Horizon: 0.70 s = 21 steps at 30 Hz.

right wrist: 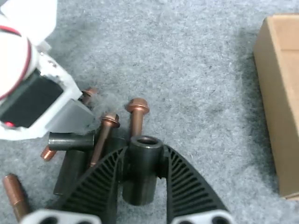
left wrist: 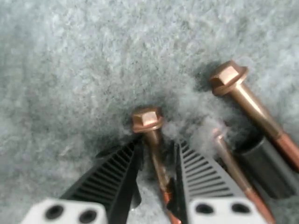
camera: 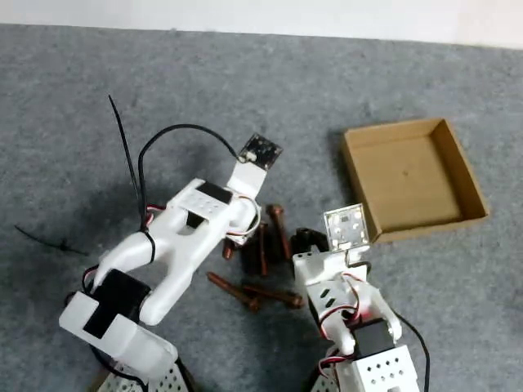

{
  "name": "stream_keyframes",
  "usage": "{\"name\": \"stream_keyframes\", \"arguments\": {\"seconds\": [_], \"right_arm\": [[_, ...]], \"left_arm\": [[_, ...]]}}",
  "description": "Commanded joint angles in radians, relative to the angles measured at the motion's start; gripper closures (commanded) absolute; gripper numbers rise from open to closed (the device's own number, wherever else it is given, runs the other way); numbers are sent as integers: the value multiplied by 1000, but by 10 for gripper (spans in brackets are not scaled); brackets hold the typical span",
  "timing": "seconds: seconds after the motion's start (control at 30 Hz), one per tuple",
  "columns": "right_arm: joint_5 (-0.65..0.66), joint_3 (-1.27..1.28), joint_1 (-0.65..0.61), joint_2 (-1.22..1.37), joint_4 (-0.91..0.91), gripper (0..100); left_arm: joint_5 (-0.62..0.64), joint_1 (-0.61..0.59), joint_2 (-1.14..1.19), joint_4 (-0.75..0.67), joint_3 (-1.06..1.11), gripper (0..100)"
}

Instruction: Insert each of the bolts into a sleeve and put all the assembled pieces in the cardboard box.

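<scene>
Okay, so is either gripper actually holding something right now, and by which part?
The right gripper clamps a dark sleeve by its sides near the open end. The left gripper only straddles a bolt below its head, unclamped.

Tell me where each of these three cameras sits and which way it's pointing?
High view: fixed above the table, looking down on left arm, right arm, bolts and cardboard box.
Left wrist view: on the left wrist, looking down past its left gripper, open around a bolt.
Right wrist view: on the right wrist, looking down past its right gripper, shut on a sleeve.
Shared: high and right wrist views both show the cardboard box and left arm.
</scene>
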Motion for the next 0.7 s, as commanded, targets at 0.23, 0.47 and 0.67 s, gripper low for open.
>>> {"name": "stream_keyframes", "arguments": {"seconds": [0.23, 0.47, 0.67], "right_arm": [[11, -10, 13, -18, -13, 993], [11, -8, 13, -18, -13, 993], [11, -8, 13, -18, -13, 993]], "left_arm": [[-5, -31, 10, 64, -35, 881], [-5, -31, 10, 64, -35, 882], [-5, -31, 10, 64, -33, 885]]}}
